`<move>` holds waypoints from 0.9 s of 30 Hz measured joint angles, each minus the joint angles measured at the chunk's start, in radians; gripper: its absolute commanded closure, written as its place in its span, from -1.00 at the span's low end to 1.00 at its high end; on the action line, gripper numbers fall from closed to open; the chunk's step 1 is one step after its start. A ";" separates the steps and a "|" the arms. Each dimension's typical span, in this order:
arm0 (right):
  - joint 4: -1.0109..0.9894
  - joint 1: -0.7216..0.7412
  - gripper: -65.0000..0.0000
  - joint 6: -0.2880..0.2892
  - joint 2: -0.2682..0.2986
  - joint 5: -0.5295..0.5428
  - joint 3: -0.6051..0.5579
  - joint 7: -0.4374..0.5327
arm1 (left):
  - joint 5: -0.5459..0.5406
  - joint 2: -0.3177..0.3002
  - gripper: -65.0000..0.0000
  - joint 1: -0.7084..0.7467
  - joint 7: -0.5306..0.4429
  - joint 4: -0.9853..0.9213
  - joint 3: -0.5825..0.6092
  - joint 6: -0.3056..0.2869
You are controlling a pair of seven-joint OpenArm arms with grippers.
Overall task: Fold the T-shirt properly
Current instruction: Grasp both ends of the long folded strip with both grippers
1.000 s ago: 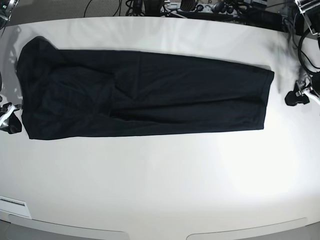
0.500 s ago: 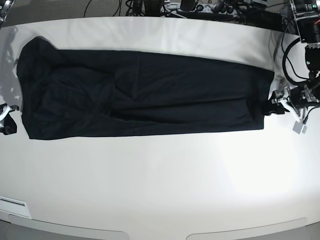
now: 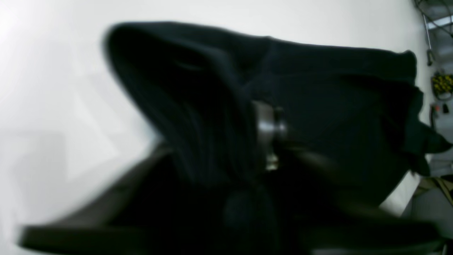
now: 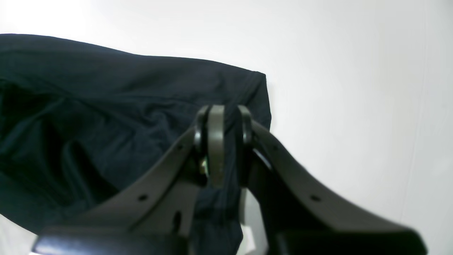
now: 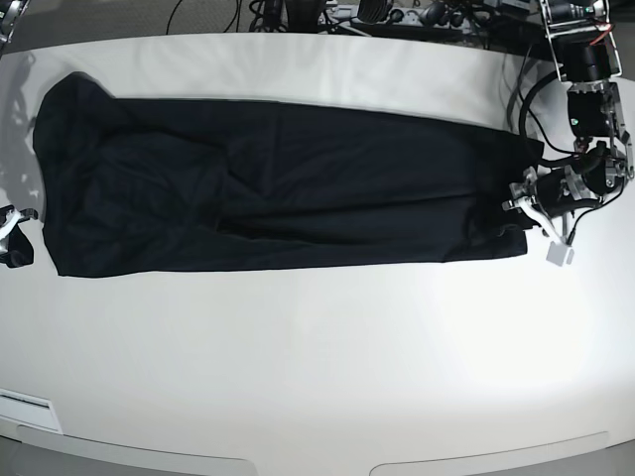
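The black T-shirt (image 5: 288, 183) lies as a long strip across the white table (image 5: 317, 347). My left gripper (image 5: 518, 205) is at the strip's right hem, where the cloth is puckered. The left wrist view is blurred. There the T-shirt (image 3: 336, 88) rises in a fold around my left gripper (image 3: 269, 141), which looks shut on it. At the strip's left end is my right gripper (image 5: 10, 238). The right wrist view shows my right gripper (image 4: 228, 120) nearly shut above the T-shirt (image 4: 106, 117), with nothing between the fingers (image 4: 216, 134).
Cables and equipment (image 5: 397, 15) crowd the table's back edge. A small white block (image 5: 559, 254) hangs below the left arm. A white label (image 5: 25, 407) sits at the table's front left corner.
My left gripper has moved in from the right onto the shirt's right hem and closed, rucking the cloth there. The right gripper has stayed in place.
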 measured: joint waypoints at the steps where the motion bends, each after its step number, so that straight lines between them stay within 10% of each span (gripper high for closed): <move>1: 0.000 0.000 0.72 0.004 0.000 0.010 0.000 0.000 | 0.000 0.000 1.00 0.001 -0.001 0.000 0.000 0.008; 12: -0.017 -0.033 1.00 0.064 -0.045 0.067 -0.070 0.040 | 0.011 -0.012 1.00 -0.024 0.026 -0.001 0.006 0.011; 20: -0.206 -0.034 1.00 0.100 -0.163 -0.357 -0.280 0.299 | 0.034 -0.023 1.00 -0.070 0.041 -0.006 0.012 0.011; 27: -0.319 -0.018 1.00 0.070 -0.172 -0.398 -0.335 0.421 | -0.174 -0.051 1.00 -0.065 0.189 -0.014 0.013 -0.088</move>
